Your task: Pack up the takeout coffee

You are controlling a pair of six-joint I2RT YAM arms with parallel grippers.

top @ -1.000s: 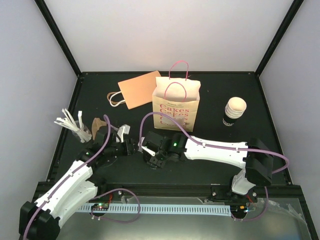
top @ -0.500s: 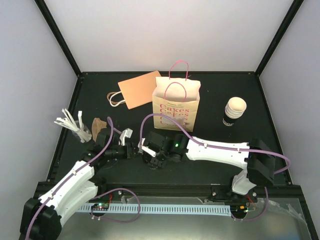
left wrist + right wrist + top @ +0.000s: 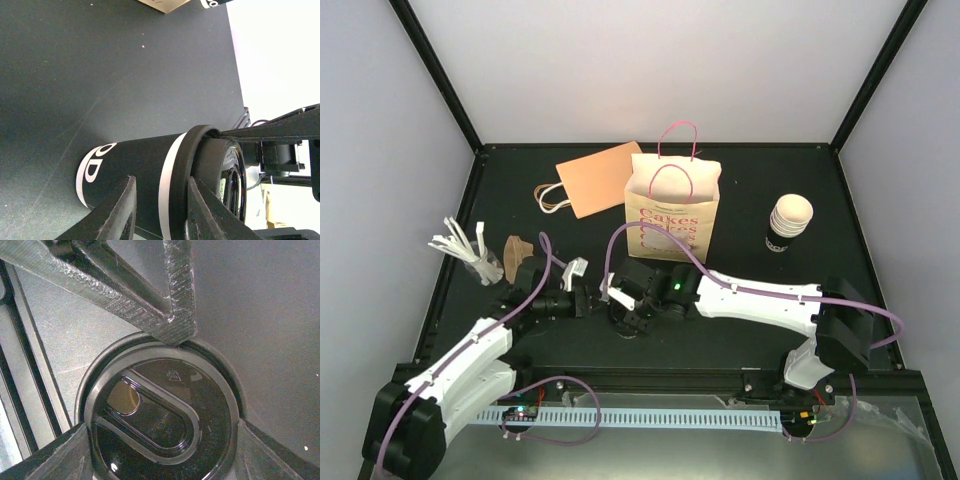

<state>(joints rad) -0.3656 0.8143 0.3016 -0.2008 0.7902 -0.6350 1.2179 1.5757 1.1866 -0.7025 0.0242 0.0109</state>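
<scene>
White walls [image 3: 650, 70] box in a black table [image 3: 750, 180], and from where I stand most of the action is bunched at the near middle of it. Towards the back a cream paper bag [image 3: 672, 215] with pink handles and red lettering stands upright with its mouth open. Just left of it an orange-brown bag [image 3: 600, 178] lies flat. Off to the right, well apart from everything, is a stack of cream cups with a dark cup at the bottom. On the far left there is a bundle of white sticks [image 3: 458, 248], with a brown pulp carrier [image 3: 516, 250] just beside it. The takeout coffee [image 3: 135, 165] is a black cup with a white band under a black lid [image 3: 160, 415]. It sits in front of the upright bag, outside it, where the two arms meet. From above, the right arm's wrist hides it. The right gripper [image 3: 161, 429] comes down over the top, and its fingers [image 3: 60, 460] lie against opposite sides of the lid's rim, so it looks clamped on the cup by the lid. The left gripper [image 3: 161, 181] comes in from the side, turned so that one finger [image 3: 117, 215] sits lower on the cup's body than the other. Its jaws stand apart, with the white band and the lid's rim showing through the gap. I cannot tell whether they touch the cup.
</scene>
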